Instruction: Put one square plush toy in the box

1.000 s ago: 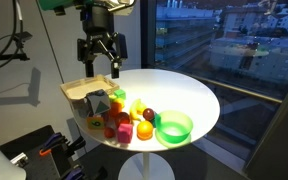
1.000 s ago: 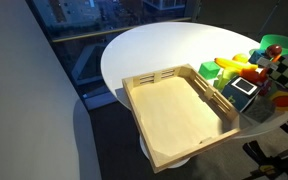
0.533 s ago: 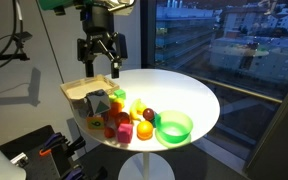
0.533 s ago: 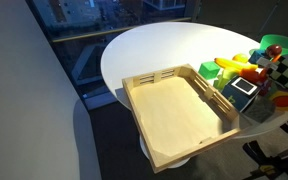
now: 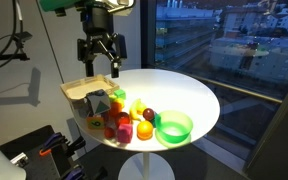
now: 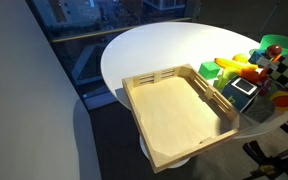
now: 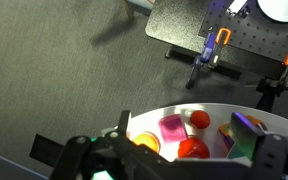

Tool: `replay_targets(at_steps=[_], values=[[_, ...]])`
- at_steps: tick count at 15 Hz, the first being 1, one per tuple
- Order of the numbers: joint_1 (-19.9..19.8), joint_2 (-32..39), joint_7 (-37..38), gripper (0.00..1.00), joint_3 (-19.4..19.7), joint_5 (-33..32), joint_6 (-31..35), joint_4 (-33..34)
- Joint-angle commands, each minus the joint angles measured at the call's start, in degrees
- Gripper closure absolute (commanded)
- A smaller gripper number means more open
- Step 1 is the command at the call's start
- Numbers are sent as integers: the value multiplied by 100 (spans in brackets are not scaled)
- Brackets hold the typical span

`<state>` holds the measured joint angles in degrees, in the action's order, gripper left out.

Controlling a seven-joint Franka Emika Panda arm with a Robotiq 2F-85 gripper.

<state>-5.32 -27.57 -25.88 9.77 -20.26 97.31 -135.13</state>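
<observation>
The shallow tan box (image 5: 77,92) sits at the table's edge and is empty in an exterior view (image 6: 179,118). A cluster of plush toys (image 5: 119,120) lies beside it. It includes a pink square plush (image 7: 171,128), red round pieces (image 7: 192,148), an orange piece (image 7: 144,145) and a multicoloured cube (image 7: 246,135). My gripper (image 5: 99,69) hangs open and empty well above the table, over the gap between box and toys. Its dark fingers (image 7: 174,170) frame the bottom of the wrist view.
A round bright-green bowl (image 5: 174,127) stands on the white round table (image 5: 189,98) near the toys and also shows in an exterior view (image 6: 275,44). Green and yellow blocks (image 6: 224,69) lie by the box wall. Below is the floor, beside a dark bench with clamps (image 7: 214,45) on its edge.
</observation>
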Motion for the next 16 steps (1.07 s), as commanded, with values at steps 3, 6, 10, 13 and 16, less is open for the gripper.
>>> replay_targets(at_steps=[3,6,10,13,16], values=[[286,-177,-60,0,13,399,173,-27],[448,-287,28,0,-53,680,332,-119],[543,-438,387,0,-217,927,688,-365],[558,-513,839,0,-408,1015,913,-670],[598,-586,1263,0,-575,1162,1168,-997]])
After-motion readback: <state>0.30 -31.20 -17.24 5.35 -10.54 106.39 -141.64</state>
